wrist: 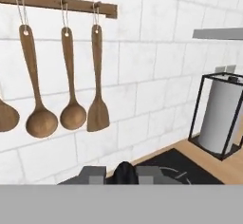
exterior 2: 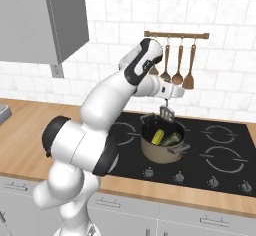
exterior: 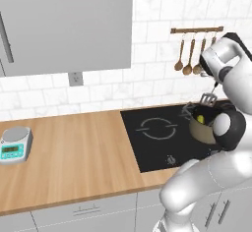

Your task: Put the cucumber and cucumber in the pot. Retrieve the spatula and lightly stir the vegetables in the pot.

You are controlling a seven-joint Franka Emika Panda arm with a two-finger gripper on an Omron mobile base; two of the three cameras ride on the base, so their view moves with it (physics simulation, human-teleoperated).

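One pot (exterior 2: 161,149) stands on the black cooktop (exterior 2: 220,145), holding two cucumbers: one yellow-green (exterior 2: 158,136), one dark green (exterior 2: 171,140); just above its rim hangs one spatula (exterior 2: 166,112), pinched by the gripper (exterior 2: 166,99); behind, four wooden utensils (wrist: 71,90) hang on one rail (wrist: 57,2).

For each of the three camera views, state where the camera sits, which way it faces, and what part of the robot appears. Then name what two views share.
Left base view: behind the arm's left, facing the counter; arm at lower right.
Right base view: behind the arm's right, facing the hob; arm at left, hand holding the spatula over the pot.
Hand view: on the hand, facing the tiled wall; dark fingertips at the bottom.
Shared: both base views show the pot with the cucumbers; all show the wooden utensils.
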